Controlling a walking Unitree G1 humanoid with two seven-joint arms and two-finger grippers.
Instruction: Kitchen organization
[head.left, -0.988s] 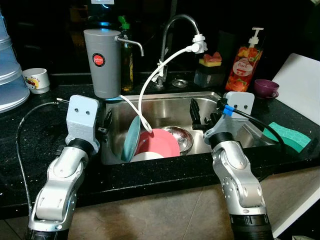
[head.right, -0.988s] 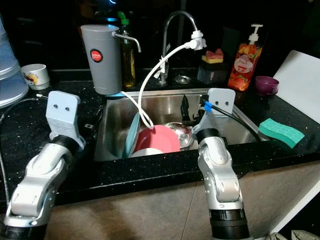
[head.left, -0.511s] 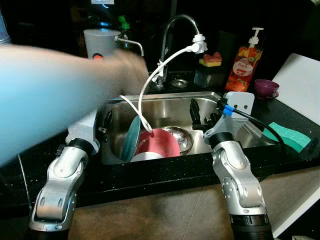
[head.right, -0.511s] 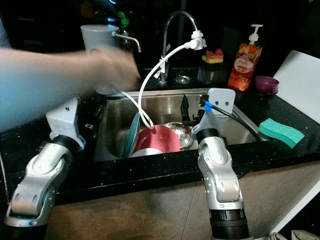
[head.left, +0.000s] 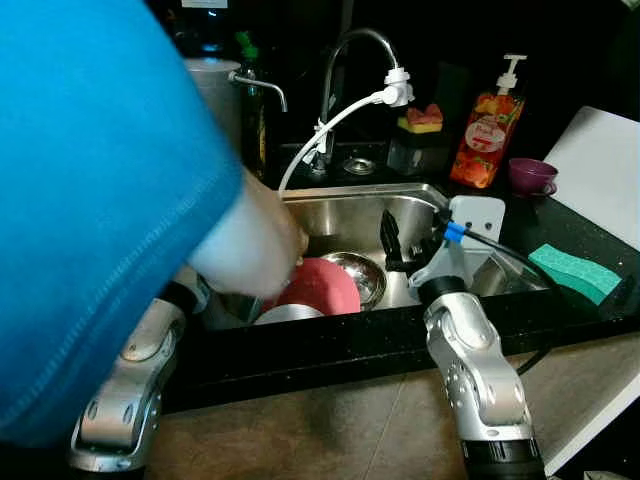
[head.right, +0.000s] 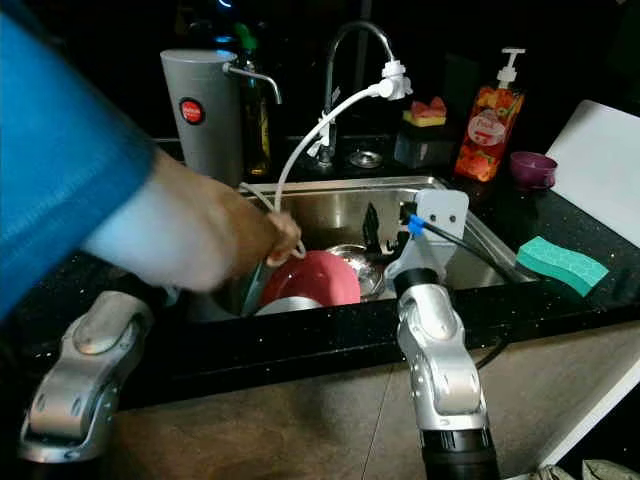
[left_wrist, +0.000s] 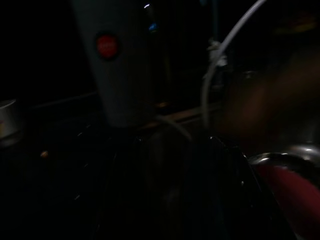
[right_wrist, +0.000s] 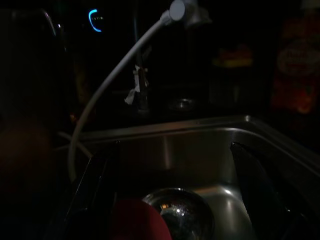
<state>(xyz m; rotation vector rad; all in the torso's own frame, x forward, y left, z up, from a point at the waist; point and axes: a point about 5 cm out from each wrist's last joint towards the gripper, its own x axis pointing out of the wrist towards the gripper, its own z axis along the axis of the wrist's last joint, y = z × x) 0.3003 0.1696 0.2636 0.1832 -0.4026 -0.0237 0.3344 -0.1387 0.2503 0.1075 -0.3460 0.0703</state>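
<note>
A person's arm in a blue sleeve has come across from the robot's left, where a second ago it was already reaching between the camera and the sink. The hand now reaches down into the basin, at the white hose and the upright teal plate, just above the pink bowl. The steel strainer bowl lies beside the pink one, as before.

The right claw hangs over the right part of the sink as it did a second ago, its fingers spread wide in the right wrist view, gripping nothing, with the pink bowl and steel bowl below and ahead of it. The left claw sits low at the left edge of the sink, half hidden by the arm; its wrist view is very dark and I cannot tell whether it is spread or closed. The grey dispenser stands ahead of it on the black tabletop.

My judgement: with a person's hand among the dishes, any reach by either arm risks a collision, so the sensible course is to hold off until the basin is free. The dishes are all still in the sink, so the sorting is hardly begun.
</note>
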